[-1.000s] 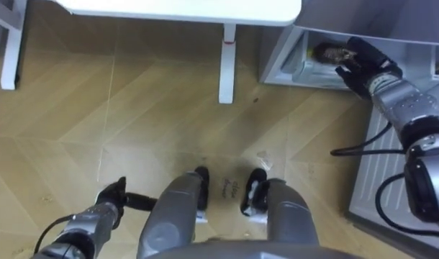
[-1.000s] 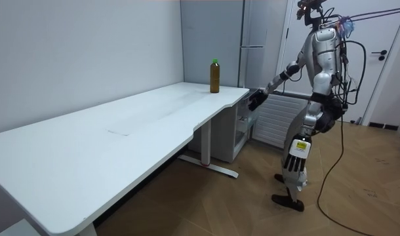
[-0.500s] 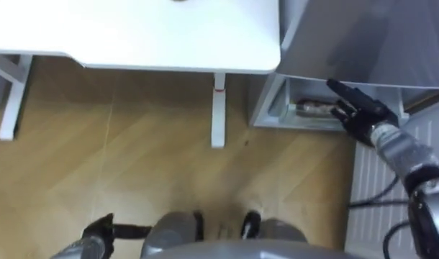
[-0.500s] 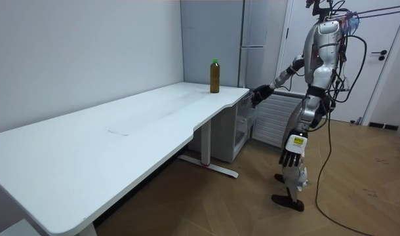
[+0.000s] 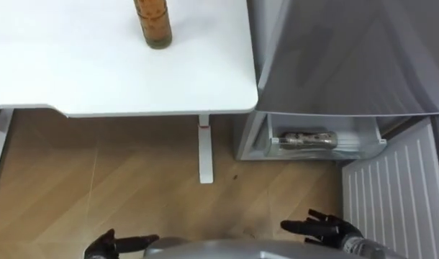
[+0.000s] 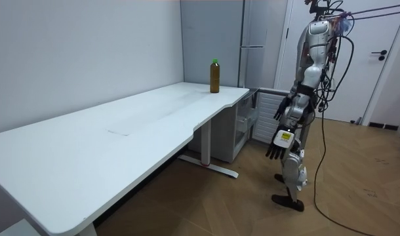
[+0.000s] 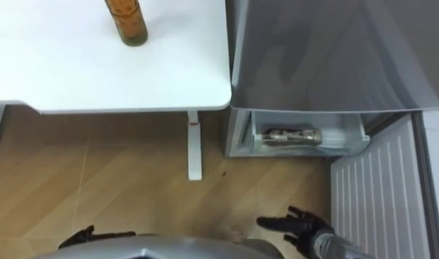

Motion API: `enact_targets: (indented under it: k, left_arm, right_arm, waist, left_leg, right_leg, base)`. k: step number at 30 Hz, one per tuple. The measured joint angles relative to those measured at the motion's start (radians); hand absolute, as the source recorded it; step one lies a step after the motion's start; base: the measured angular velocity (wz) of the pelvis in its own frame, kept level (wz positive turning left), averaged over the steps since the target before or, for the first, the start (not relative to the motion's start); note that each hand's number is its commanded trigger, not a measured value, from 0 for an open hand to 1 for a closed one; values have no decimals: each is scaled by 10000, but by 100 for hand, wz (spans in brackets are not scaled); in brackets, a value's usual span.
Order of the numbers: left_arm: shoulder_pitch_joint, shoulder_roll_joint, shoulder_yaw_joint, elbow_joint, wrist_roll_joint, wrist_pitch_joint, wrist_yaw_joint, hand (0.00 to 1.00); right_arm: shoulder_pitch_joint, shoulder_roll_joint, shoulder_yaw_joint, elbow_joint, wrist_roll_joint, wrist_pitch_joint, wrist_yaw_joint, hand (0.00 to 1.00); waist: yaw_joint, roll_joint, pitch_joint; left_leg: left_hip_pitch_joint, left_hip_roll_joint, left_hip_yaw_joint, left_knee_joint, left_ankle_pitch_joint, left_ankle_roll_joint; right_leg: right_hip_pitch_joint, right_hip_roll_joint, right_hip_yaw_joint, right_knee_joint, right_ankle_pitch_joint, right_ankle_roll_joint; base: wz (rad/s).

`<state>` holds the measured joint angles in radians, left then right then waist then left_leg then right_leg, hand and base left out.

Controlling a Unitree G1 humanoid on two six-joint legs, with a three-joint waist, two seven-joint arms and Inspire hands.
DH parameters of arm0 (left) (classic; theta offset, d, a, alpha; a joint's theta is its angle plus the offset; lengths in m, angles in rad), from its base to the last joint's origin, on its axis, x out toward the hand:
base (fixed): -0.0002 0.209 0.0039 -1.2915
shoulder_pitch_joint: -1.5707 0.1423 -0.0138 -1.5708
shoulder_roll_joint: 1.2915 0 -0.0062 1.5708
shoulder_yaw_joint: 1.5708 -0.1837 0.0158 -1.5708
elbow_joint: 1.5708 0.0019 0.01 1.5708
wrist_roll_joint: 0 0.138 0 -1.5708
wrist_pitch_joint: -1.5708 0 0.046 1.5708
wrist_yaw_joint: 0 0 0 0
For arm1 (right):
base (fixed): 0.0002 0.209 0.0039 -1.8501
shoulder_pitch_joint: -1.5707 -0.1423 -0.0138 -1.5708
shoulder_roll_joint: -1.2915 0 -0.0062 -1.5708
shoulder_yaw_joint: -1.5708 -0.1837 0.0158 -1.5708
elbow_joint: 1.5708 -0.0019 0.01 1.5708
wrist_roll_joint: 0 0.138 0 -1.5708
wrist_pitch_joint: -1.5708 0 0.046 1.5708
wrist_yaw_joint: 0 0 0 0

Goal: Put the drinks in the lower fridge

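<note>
Your bottle point(image 5: 152, 21) stands upright on the table point(image 5: 75, 72), well beyond its near edge, while low over the floor the left robot hand point(image 5: 119, 244), likely nearer, and right robot hand point(image 5: 324, 229) hang spread, empty.

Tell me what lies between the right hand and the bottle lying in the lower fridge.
In the left eye view, bare wooden floor and the lower compartment's front rim separate the open right hand from the bottle.
</note>
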<state>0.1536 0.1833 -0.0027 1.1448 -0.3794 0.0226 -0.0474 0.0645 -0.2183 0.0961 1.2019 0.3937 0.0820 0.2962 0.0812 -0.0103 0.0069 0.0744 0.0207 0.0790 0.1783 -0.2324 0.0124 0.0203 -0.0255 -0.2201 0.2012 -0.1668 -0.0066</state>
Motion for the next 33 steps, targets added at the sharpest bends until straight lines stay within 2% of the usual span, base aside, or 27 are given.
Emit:
enact_targets:
  k: [5,8,11,13,15,16,18,23,28,33]
  left_arm:
    - [80,-88,369,36,431,3,2,0]
    - [182,-90,495,151,624,9,50,0]
    - [321,-114,944,204,625,41,337,0]
    - [398,-125,1341,232,618,236,457,0]
    - [482,-133,1536,212,623,425,589,0]
    - [487,-132,1612,201,671,474,650,0]
    - [491,-138,1599,184,692,516,679,0]
    - [395,-195,1462,138,1109,601,871,0]
    - [167,-206,953,127,1917,602,872,0]
    - [109,-225,940,-195,2241,632,1050,0]
  right_arm:
    - [-3,34,-98,-19,-962,-203,-205,0]
    - [-52,113,-273,25,-1356,-293,-426,0]
    - [-54,166,-465,251,-1485,-359,-827,0]
    - [0,173,-785,495,-1516,-357,-1136,0]
    - [115,190,-925,589,-1473,-362,-1251,0]
    - [124,226,-993,640,-1473,-359,-1287,0]
    - [105,260,-950,637,-1480,-368,-1352,0]
    - [146,321,-814,621,-1487,-373,-1474,0]
    - [141,351,-781,644,-1473,-447,-1835,0]
    - [46,453,-779,630,-1511,-458,-2105,0]
  waist:
    - [-45,47,-31]
    - [-185,22,-30]
    - [-200,-16,-14]
    - [-217,-42,-16]
    - [-226,-58,38]
    - [-260,-62,29]
    - [-232,-45,31]
    - [-237,31,-22]
    - [-361,84,-39]
    - [-545,123,-51]
  left_leg:
    - [90,-10,-38,-10,3,3]
    - [78,-33,-156,18,4,4]
    - [85,-44,-162,21,4,5]
    - [154,-64,-226,16,4,6]
    - [257,-81,-263,1,2,9]
    - [298,-87,-251,12,0,11]
    - [318,-84,-258,9,-20,36]
    - [326,-73,-279,-28,-27,44]
    - [331,-72,-316,-82,-27,43]
    - [352,-72,-349,-86,-26,43]
  right_leg:
    - [267,28,-40,-302,56,52]
    - [344,1,-113,-335,60,70]
    - [348,-4,-91,-341,52,82]
    - [430,-10,-65,-359,38,103]
    - [585,-7,-44,-456,24,119]
    - [657,-3,-49,-499,28,127]
    - [660,8,-50,-497,24,133]
    - [675,43,27,-484,38,126]
    - [705,54,-2,-503,43,120]
    - [714,56,5,-498,42,120]
  base:
    - [6]
    - [13]
    - [0]
    - [2]
    - [5]
    - [5]
    - [3]
    - [0]
    - [2]
    - [0]
